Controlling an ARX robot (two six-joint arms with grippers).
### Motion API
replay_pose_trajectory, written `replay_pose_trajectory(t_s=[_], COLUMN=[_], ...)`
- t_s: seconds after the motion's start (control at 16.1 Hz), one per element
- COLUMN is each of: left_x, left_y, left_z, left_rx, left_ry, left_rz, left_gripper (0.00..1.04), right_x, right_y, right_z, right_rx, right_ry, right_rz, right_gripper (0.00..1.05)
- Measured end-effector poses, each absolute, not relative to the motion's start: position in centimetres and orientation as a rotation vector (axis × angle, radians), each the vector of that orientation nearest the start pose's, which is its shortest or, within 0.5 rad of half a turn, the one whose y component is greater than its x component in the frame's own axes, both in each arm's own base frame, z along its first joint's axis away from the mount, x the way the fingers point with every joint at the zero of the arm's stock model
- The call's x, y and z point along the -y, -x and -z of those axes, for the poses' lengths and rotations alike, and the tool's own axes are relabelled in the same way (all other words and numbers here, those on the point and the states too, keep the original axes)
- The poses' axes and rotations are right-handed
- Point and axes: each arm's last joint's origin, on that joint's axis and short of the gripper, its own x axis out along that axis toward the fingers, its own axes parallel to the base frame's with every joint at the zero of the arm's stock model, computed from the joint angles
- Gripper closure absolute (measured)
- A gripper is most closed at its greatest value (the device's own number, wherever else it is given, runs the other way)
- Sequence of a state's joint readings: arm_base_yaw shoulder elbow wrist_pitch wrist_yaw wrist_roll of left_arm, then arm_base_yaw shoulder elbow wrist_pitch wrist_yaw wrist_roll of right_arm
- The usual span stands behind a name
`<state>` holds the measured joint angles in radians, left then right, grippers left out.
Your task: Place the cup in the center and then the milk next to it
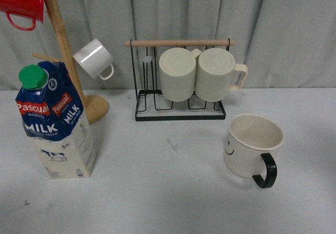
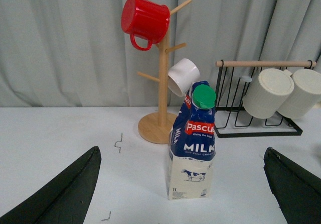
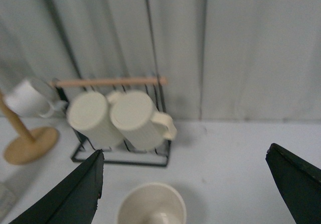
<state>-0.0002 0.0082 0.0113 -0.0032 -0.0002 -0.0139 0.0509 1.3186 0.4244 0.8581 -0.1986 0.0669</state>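
The cup (image 1: 253, 145), wide and cream with a black handle and a small smiley face, stands upright on the table's right side. In the right wrist view the cup (image 3: 152, 204) lies just below my open right gripper (image 3: 185, 189), nearer the one finger (image 3: 75, 194). The milk (image 1: 52, 119), a blue and cream Pascual carton with a green cap, stands upright at the left. The left wrist view shows the milk (image 2: 193, 143) ahead of my open left gripper (image 2: 183, 189), between its spread fingers and apart from both. Neither arm appears in the front view.
A black wire rack (image 1: 178, 110) with a wooden bar holds two ribbed cream mugs (image 1: 197, 74) at the back centre. A wooden mug tree (image 1: 68, 61) at back left carries a red mug (image 1: 21, 3) and a small white mug (image 1: 94, 58). Grey curtain behind.
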Motion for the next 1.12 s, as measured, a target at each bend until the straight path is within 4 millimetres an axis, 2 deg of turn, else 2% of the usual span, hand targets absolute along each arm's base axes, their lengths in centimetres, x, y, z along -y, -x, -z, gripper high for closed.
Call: replay_pose_trajectory(t_s=[0.06,0.12,0.43,0.74,0.87,0.99,1.12], left_x=[0.0,0.0,0.0,0.0,0.0,0.0,0.0], left_y=[-9.8,-9.8,-9.8,-9.8,-9.8,-9.8,-9.8], left_z=[-16.6,-16.6,-16.6,-16.6,-16.6,-16.6,-16.6], left_rx=[-0.001,-0.001,-0.001,0.0,-0.001,0.0,0.0], left_ry=[0.014,0.014,0.014,0.014,0.014,0.014,0.014], left_rz=[0.0,0.0,0.0,0.0,0.0,0.0,0.0], left_gripper=[0.07,0.07,0.07,0.07,0.07,0.07,0.07], right_x=[-2.6,-2.7,-2.9,-3.9,-4.5,-5.2,-5.2], right_y=[-33.2,-34.7,-36.4,-37.8,-37.9,-37.7,-37.7], right_z=[-15.5,-14.7,-13.9,-13.2,-12.8,-11.5,-10.7], right_rx=[-0.428,-0.492,-0.572,-0.68,-0.731,-0.807,-0.828], right_ry=[-0.144,-0.157,-0.167,-0.181,-0.177,-0.165,-0.161], right_rz=[-0.105,-0.083,-0.068,-0.084,-0.099,-0.108,-0.098], right_gripper=[0.06,0.06,0.06,0.06,0.06,0.06,0.06])
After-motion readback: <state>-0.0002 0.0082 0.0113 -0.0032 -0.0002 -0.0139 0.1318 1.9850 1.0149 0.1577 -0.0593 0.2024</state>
